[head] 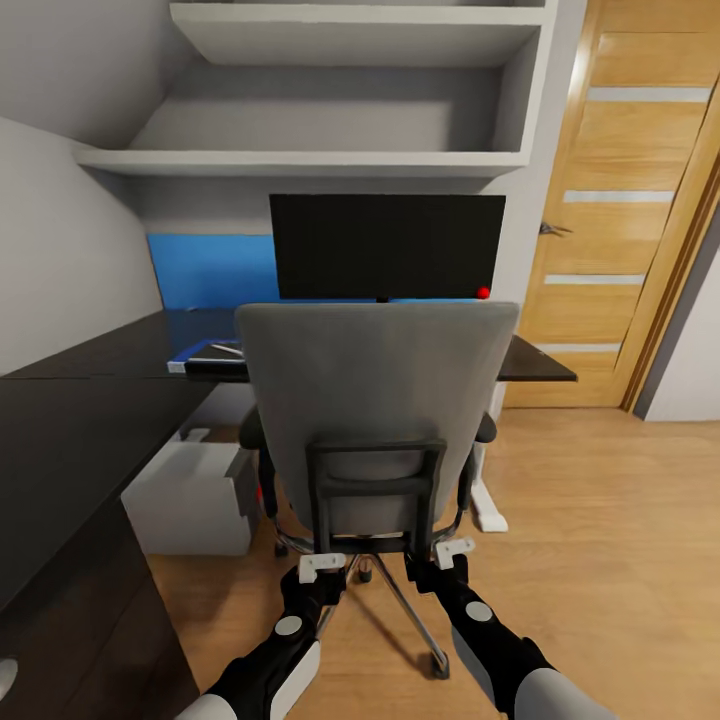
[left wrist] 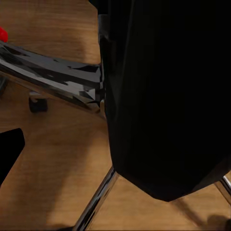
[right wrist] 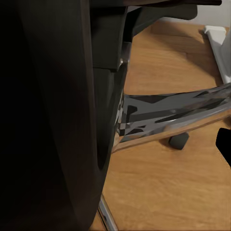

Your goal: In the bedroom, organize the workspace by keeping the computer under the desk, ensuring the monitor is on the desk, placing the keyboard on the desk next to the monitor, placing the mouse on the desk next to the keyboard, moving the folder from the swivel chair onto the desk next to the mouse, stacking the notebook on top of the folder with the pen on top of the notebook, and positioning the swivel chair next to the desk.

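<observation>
Both grippers sat low behind the swivel chair [head: 378,400]: the left gripper [head: 322,565] and the right gripper [head: 455,550] at the foot of its black back frame; whether their jaws were wide or closed could not be told. Wood-plank floor [head: 600,520] lay beneath. Beyond the chair stood the desk [head: 90,400], the blue folder [head: 200,355] and the monitor [head: 387,245] on it, the computer [head: 190,495] under it. The oak door [head: 625,200] stood farther right.
</observation>
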Robot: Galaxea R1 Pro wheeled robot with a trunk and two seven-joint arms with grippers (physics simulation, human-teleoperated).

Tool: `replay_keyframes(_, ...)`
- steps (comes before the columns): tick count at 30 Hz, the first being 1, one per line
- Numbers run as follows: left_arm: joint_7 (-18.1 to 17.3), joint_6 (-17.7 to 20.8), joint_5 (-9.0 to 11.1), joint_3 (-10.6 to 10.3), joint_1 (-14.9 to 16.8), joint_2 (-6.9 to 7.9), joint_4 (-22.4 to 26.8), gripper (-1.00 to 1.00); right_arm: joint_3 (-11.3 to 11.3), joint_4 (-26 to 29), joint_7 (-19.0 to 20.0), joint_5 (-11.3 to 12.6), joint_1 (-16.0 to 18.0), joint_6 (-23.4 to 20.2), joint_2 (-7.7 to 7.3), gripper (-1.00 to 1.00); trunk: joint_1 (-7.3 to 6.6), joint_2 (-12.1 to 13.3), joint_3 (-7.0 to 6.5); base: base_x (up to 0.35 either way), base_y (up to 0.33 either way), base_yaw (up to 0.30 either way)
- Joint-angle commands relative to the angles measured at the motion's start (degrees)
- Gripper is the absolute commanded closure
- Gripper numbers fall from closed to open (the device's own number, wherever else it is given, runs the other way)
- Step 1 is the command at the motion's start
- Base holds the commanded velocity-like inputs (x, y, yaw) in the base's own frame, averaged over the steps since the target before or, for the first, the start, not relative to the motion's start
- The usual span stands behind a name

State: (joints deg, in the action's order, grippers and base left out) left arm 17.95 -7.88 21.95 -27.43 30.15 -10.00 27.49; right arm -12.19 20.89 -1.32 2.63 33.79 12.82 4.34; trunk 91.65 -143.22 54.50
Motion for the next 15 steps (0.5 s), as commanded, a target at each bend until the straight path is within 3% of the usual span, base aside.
replay_keyframes(1,0.33,-0.30,0.46,-0.43,0.08,0.00,-0.07,-1.00,-0.79,-0.14,-0.70,0.36,0.04,0.19,-0.03,-1.00,0.02,-0.01,0.05,0.322,0.000,0.000)
replay_keyframes(8,0.33,-0.30,0.46,-0.43,0.08,0.00,-0.07,-1.00,-0.80,-0.15,-0.70,0.36,0.04,0.19,-0.03,-1.00,0.02,-0.01,0.05,0.314,0.000,0.000)
replay_keyframes(15,0.37,-0.36,0.46,-0.43,0.08,0.00,-0.07,-1.00,-0.75,-0.11,-0.69,0.30,0.04,0.19,-0.10,-1.00,0.02,-0.01,0.05,0.078,0.000,0.000)
